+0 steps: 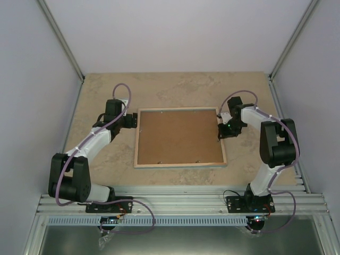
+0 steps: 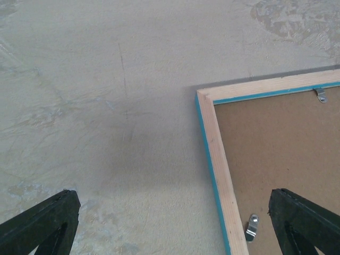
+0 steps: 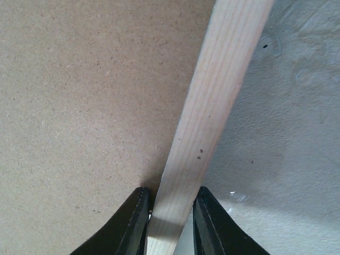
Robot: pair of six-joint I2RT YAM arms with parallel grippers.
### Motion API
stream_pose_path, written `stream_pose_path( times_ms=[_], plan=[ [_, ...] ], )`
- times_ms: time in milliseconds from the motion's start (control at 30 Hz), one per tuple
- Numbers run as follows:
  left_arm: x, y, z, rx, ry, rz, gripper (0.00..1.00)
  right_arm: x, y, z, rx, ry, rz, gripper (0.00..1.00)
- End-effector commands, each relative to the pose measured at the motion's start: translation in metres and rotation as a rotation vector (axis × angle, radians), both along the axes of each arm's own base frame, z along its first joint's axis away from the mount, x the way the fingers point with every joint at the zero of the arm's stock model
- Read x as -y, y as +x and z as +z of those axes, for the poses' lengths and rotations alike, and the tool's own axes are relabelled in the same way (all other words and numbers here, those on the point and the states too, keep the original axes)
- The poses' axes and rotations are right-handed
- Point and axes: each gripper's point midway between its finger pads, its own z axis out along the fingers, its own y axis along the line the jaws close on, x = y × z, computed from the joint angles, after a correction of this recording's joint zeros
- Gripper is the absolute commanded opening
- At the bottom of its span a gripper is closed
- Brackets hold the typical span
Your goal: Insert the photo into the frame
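The frame point(image 1: 180, 164) lies face down on the table, its pale wooden back edges up and a thin turquoise line along its side point(image 2: 223, 159). A brown backing panel point(image 1: 179, 135) fills it. The photo is out of view. My right gripper point(image 1: 222, 129) is at the frame's right rail, about midway along; in the right wrist view its fingers point(image 3: 133, 223) press both sides of the wooden rail point(image 3: 212, 106). My left gripper point(image 1: 134, 120) hovers open over the frame's far left corner, one finger over the table and the other over the panel point(image 2: 281, 143).
Small metal retaining clips point(image 2: 252, 226) point(image 2: 320, 94) sit on the panel's edge inside the frame. The beige mottled tabletop point(image 1: 175, 90) is bounded by white walls on three sides, with an aluminium rail point(image 1: 180, 202) along the near edge.
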Motion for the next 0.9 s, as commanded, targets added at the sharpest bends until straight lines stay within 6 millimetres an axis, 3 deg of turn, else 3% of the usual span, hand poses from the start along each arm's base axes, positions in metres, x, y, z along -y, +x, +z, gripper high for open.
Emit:
stream_pose_path(
  times_ms=[0, 133, 300, 467, 600, 733, 867],
  plan=[
    [-0.001, 0.004, 0.000, 0.011, 0.009, 0.003, 0.99, 0.007, -0.005, -0.015, -0.030, -0.063, 0.060, 0.03],
    [0.005, 0.002, 0.005, 0.023, 0.036, -0.068, 1.00, 0.003, 0.006, -0.010, -0.002, -0.047, 0.054, 0.01],
    [0.032, -0.008, 0.019, 0.055, 0.042, -0.293, 0.99, -0.018, 0.051, 0.003, 0.108, 0.045, 0.069, 0.00],
    [0.042, -0.020, 0.014, 0.032, 0.087, -0.431, 0.99, -0.045, 0.105, 0.011, 0.250, 0.123, 0.341, 0.00],
    [0.048, -0.025, 0.014, 0.013, 0.074, -0.474, 0.99, -0.049, 0.143, -0.005, 0.309, 0.070, 0.587, 0.01],
    [0.055, -0.013, 0.014, -0.026, 0.032, -0.489, 0.99, -0.057, 0.177, -0.004, 0.393, 0.049, 0.761, 0.00],
    [0.063, 0.005, 0.002, -0.124, -0.079, -0.466, 0.96, -0.080, 0.202, 0.021, 0.495, 0.082, 0.904, 0.00]
  ],
)
